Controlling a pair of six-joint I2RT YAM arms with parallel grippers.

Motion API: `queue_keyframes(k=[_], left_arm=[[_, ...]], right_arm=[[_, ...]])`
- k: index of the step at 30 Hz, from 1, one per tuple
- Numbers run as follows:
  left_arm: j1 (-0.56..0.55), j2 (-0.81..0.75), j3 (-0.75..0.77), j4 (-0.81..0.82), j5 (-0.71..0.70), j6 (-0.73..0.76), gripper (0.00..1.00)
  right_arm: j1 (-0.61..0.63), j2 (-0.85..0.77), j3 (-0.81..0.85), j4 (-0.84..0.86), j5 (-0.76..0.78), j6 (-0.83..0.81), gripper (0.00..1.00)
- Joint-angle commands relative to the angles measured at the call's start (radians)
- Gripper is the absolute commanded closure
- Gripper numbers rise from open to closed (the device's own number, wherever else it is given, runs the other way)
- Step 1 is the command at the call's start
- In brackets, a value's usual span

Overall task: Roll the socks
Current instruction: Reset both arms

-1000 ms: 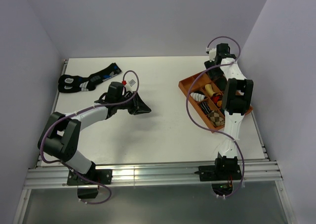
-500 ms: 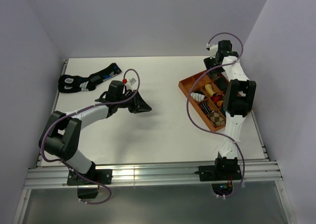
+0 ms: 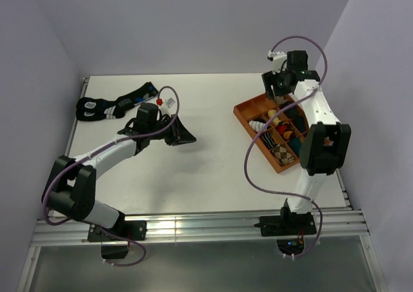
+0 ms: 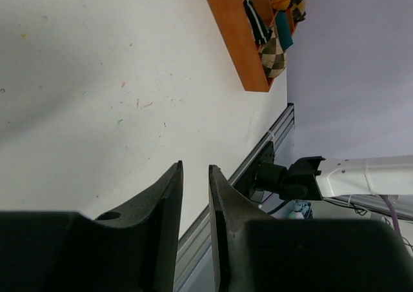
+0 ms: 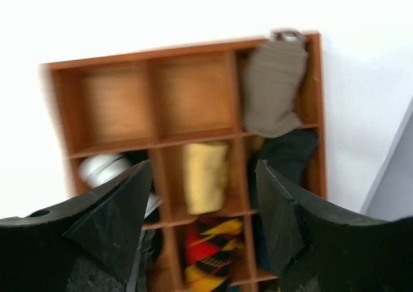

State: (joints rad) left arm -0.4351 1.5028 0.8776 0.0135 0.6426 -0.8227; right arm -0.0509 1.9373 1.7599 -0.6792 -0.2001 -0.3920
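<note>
The socks lie as bundles in the wooden tray at the right. The tan one fills a middle compartment, and in the right wrist view this tan bundle lies below my open jaws. The white, black-striped one sits one compartment to the left; the wrist view catches only part of that white bundle behind a finger. My right gripper hangs open above the tray's far end, holding nothing. My left gripper hovers mid-table, jaws a narrow gap apart, empty.
A pair of black socks with blue and white marks lies flat at the back left. Other bundles fill the tray: a grey one, a dark one, a red-yellow argyle one. Walls close the table's left, back and right.
The right arm has lifted and swung toward the tray's far end, its jaws spreading wider. The left arm has drawn slightly back and left; its jaws look the same.
</note>
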Motion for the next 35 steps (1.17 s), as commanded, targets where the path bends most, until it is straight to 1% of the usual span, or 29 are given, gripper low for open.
queue_keyframes(k=[1, 2, 3, 5, 6, 7, 9, 12, 16, 17, 19, 22, 26, 33, 35], left_arm=[[0.004, -0.091, 0.024, -0.010, -0.037, 0.046, 0.72], [0.004, -0.117, 0.020, -0.041, -0.047, 0.049, 0.72], [0.004, -0.130, 0.018, -0.052, -0.055, 0.057, 0.72], [0.004, -0.164, 0.009, -0.072, -0.072, 0.065, 0.72], [0.004, -0.174, 0.006, -0.075, -0.075, 0.063, 0.72], [0.004, -0.196, 0.003, -0.079, -0.080, 0.065, 0.72], [0.006, -0.222, -0.008, -0.090, -0.093, 0.063, 0.71], [0.006, -0.266, -0.014, -0.112, -0.122, 0.072, 0.71], [0.006, -0.309, -0.023, -0.121, -0.144, 0.069, 0.71], [0.004, -0.314, -0.025, -0.119, -0.144, 0.068, 0.71], [0.006, -0.328, -0.029, -0.124, -0.156, 0.066, 0.71], [0.004, -0.334, -0.035, -0.126, -0.164, 0.065, 0.71], [0.006, -0.331, -0.038, -0.122, -0.164, 0.060, 0.71], [0.004, -0.342, -0.037, -0.139, -0.170, 0.063, 0.71], [0.004, -0.345, -0.035, -0.142, -0.170, 0.065, 0.71]], right_arm=[[0.063, -0.199, -0.103, 0.063, -0.085, 0.035, 0.27], [0.098, -0.231, -0.156, 0.067, -0.099, 0.041, 0.26], [0.108, -0.291, -0.180, 0.066, -0.149, 0.051, 0.24], [0.121, -0.348, -0.244, 0.061, -0.203, 0.068, 0.22], [0.121, -0.380, -0.275, 0.073, -0.257, 0.077, 0.21], [0.121, -0.453, -0.308, 0.085, -0.271, 0.088, 0.19], [0.129, -0.559, -0.399, 0.116, -0.315, 0.093, 0.00], [0.137, -0.671, -0.479, 0.115, -0.357, 0.088, 0.00], [0.141, -0.767, -0.553, 0.073, -0.427, 0.073, 0.00], [0.143, -0.785, -0.597, 0.067, -0.441, 0.065, 0.00], [0.158, -0.846, -0.646, 0.069, -0.438, 0.038, 0.00], [0.215, -0.914, -0.723, 0.084, -0.380, 0.016, 0.00], [0.256, -0.948, -0.755, 0.087, -0.370, 0.008, 0.00], [0.258, -0.945, -0.743, 0.081, -0.392, 0.007, 0.00], [0.260, -0.951, -0.749, 0.105, -0.395, 0.015, 0.00]])
